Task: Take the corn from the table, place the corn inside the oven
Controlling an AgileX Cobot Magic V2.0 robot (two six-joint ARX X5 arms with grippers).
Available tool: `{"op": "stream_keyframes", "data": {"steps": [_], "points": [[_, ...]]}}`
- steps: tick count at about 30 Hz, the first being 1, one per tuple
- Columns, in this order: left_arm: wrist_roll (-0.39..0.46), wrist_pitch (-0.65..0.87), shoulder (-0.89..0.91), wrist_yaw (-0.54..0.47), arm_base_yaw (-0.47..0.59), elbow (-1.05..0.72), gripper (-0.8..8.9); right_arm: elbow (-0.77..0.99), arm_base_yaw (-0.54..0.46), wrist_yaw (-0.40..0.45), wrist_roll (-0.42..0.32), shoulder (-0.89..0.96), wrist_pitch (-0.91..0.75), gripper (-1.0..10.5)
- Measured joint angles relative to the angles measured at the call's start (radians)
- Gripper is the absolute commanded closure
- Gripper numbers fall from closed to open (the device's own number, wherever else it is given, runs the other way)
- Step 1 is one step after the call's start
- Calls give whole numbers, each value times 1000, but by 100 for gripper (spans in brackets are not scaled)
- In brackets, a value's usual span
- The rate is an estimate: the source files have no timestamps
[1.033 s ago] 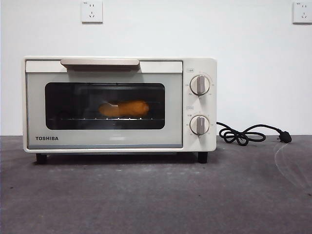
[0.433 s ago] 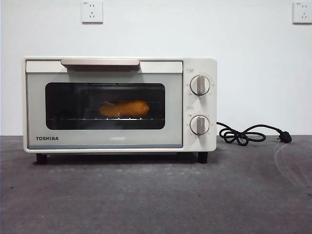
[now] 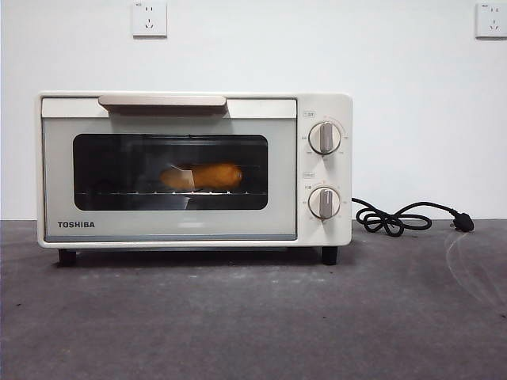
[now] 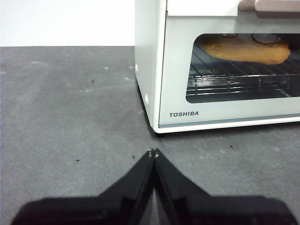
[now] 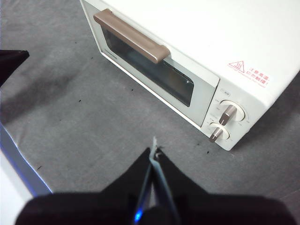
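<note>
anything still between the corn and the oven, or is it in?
Nothing left in the way: the corn already lies on the wire rack inside the oven, behind the closed glass door. That door is now all that separates it from both grippers, left gripper and right gripper, which sit shut over the table.

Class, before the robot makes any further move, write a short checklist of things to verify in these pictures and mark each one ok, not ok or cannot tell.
1. Corn lies on the rack inside the oven: ok.
2. Oven door shut, handle up: ok.
3. Left gripper shut, holding nothing, apart from the oven: ok.
4. Right gripper shut, above the table: ok.
5. Cord unplugged, lying on the table: ok.
6. Knob settings: cannot tell.
</note>
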State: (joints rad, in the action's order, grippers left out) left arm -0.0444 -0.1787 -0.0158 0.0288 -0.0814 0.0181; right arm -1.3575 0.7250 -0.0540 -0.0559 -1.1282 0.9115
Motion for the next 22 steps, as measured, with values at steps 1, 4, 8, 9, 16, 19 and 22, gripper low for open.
{"op": "stream_keyframes", "data": {"steps": [1,4,8,9,16,19,22], "points": [[0,0,0,0,0,0,817,0,0,2,0,0,0,948],[0,0,0,0,0,0,817,0,0,2,0,0,0,948],[0,0,0,0,0,0,817,0,0,2,0,0,0,948],[0,0,0,0,0,0,817,0,0,2,0,0,0,948],[0,0,0,0,0,0,817,0,-3,14,-3,0,-18,948],[0,0,0,0,0,0,817,0,-38,47,-57,2,-14,948],[0,0,0,0,0,0,817,0,-128,35,-117,5,-27,948]]}}
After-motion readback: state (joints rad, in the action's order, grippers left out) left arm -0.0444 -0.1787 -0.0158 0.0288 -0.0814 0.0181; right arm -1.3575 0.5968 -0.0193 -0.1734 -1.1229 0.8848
